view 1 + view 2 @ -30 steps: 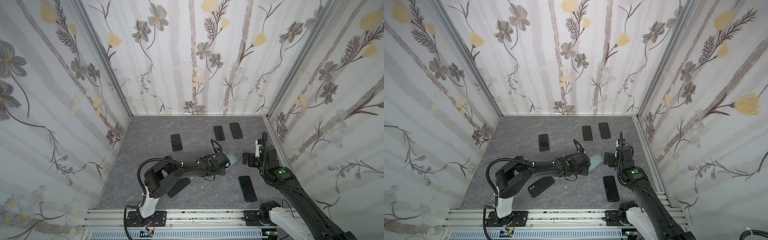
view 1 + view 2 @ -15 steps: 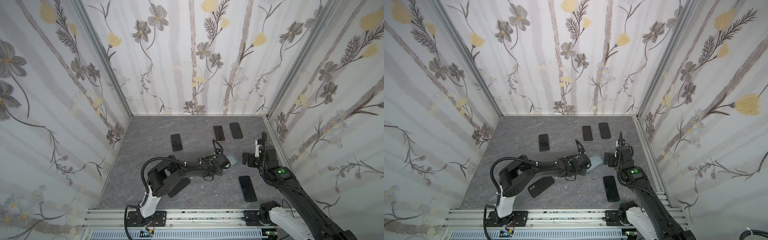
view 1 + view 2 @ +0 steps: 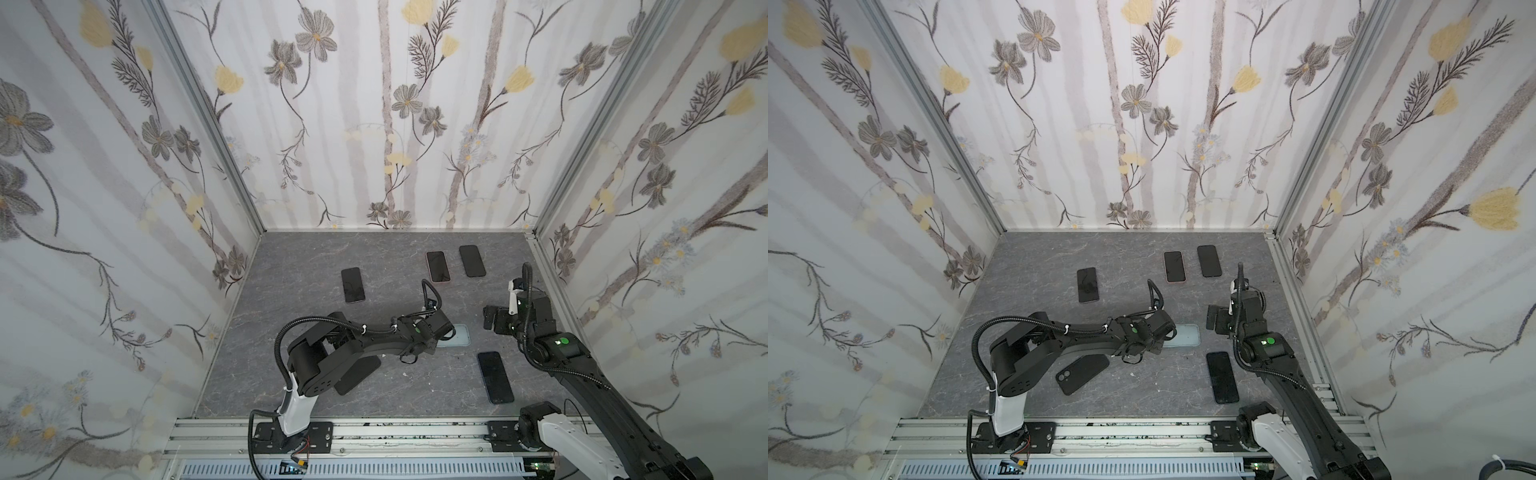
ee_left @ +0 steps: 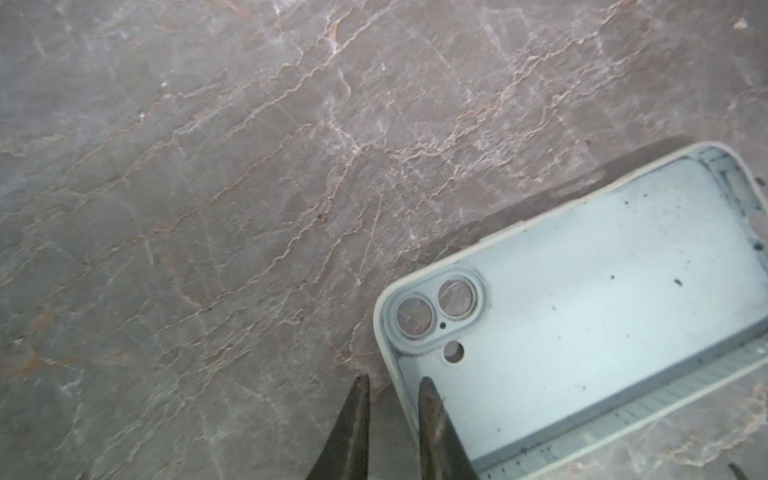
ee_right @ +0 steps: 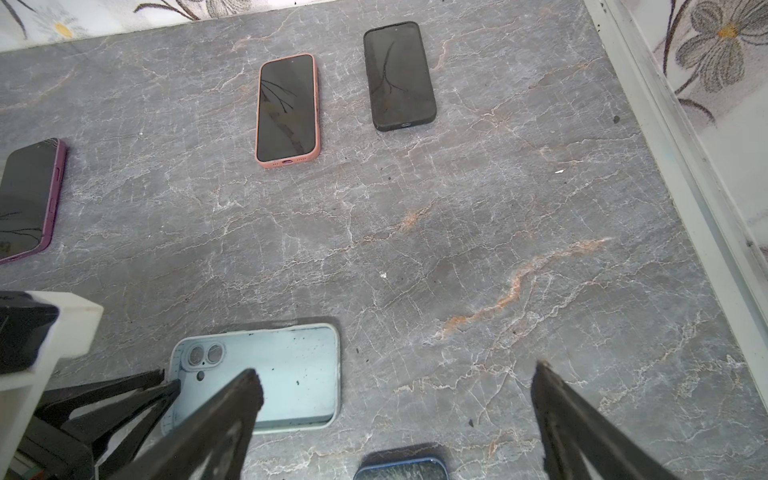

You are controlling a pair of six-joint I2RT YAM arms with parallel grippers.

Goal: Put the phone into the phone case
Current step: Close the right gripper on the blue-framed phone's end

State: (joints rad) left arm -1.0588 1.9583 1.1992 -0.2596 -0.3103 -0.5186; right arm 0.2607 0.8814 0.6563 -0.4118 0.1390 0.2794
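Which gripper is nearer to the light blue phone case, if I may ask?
Left. The left gripper straddles the rim of the phone case at its camera-hole end; the right gripper hangs open off the opposite end, clear of it.

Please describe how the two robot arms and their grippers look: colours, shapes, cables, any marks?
Both the left arm and right arm are black and boxy, with a white lowest segment and a green light near the wrist. Black ribbed cables loop outside them. The left gripper and right gripper have dark, tapering fingers.
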